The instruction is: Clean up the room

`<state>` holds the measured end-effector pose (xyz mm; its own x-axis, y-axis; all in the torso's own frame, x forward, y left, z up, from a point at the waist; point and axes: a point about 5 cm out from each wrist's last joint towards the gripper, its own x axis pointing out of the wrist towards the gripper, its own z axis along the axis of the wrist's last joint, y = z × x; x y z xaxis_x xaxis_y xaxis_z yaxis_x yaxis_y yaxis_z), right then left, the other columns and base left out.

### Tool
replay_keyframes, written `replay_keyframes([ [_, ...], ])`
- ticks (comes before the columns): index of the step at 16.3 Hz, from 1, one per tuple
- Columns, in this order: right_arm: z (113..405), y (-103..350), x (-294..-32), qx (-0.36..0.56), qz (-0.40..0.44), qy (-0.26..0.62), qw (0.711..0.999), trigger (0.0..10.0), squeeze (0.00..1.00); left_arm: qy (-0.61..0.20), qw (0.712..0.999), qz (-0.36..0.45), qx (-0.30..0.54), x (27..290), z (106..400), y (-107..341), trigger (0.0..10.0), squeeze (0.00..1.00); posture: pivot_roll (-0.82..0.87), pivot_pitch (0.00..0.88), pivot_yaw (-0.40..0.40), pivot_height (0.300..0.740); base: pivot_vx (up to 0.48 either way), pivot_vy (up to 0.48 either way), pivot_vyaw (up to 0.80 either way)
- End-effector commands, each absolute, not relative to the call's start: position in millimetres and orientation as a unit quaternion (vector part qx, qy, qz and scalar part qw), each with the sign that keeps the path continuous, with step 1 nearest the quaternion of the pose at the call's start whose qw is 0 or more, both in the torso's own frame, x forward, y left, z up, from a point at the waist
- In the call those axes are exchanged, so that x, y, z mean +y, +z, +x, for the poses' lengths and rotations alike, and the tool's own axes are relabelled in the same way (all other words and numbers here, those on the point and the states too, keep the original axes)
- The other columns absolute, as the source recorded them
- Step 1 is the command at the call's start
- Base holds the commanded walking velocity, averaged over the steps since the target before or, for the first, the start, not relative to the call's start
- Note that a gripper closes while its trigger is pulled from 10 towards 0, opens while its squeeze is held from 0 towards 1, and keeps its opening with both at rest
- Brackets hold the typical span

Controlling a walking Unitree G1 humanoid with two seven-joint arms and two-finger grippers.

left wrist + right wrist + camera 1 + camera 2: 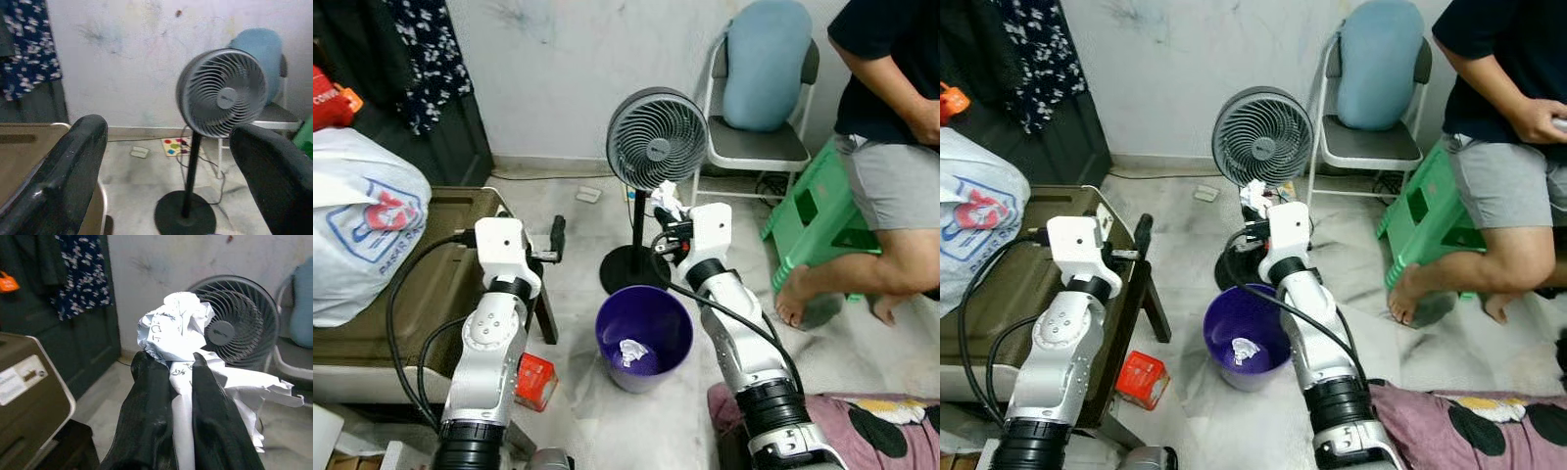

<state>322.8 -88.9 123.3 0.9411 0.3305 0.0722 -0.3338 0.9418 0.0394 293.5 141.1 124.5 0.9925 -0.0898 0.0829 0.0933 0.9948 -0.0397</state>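
**Right hand holding crumpled paper above and behind the purple bin, drop pending**

Room scene, floor level. Person (891, 147) seated at right on a green stool (813, 215), bare foot on the floor near the bin. Folding chair (754, 147) with a blue cushion (766, 64) against the wall. Low brown surface (440, 284) at left carries a white plastic bag (357, 220). Standing fan (657, 139) in the middle, its base on the floor just behind the bin.

Step in hand, by my read: carrying trash to the bin. Right hand (177, 369) is clamped shut on a crumpled paper wad (178, 333); the paper bulges above the fingers and trails out to the side. In the head views the wad (668, 201) sits in front of the fan pole, higher than the bin and a bit beyond its far rim, not over the opening yet.

Next move likely calls for drawing the right hand back over the opening, then spreading the fingers to let go. The loose trailing paper could snag on the fan pole or the rim.

Left hand (171, 161) is wide open, holding nothing, raised beside the surface edge.

Containers: purple bin (644, 338) upright on the floor between the arms, one crumpled white paper (631, 351) already at the bottom. Small red carton (536, 382) on the floor beside the left arm, contents cannot tell.
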Motion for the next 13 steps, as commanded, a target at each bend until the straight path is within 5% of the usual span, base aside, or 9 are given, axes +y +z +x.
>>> replay_keyframes([
  [1, 325.2, 127.1, -88.6, -0.038, 0.038, 0.166, 0.985, 10.0, 0.00, -0.048, 0.998, -0.024, -0.043, 141.2, 293.3, 125.5, 10.0, 0.00, 0.08, 0.000, -0.024, 0.740, 0.000, 0.000, 0.00],
  [5, 324.6, 125.6, -92.9, -0.032, 0.044, 0.156, 0.986, 10.0, 0.00, -0.058, 0.997, -0.033, -0.046, 141.8, 290.3, 125.9, 10.0, 0.00, 0.08, 0.000, -0.022, 0.740, 0.000, 0.000, 0.00],
  [13, 283.6, 121.0, -144.8, -0.020, 0.024, 0.062, 0.998, 10.0, 0.00, -0.064, 0.998, 0.012, -0.015, 168.6, 244.1, 111.4, 10.0, 0.00, 0.06, 0.000, -0.027, 0.740, 0.000, 0.000, 0.00],
])
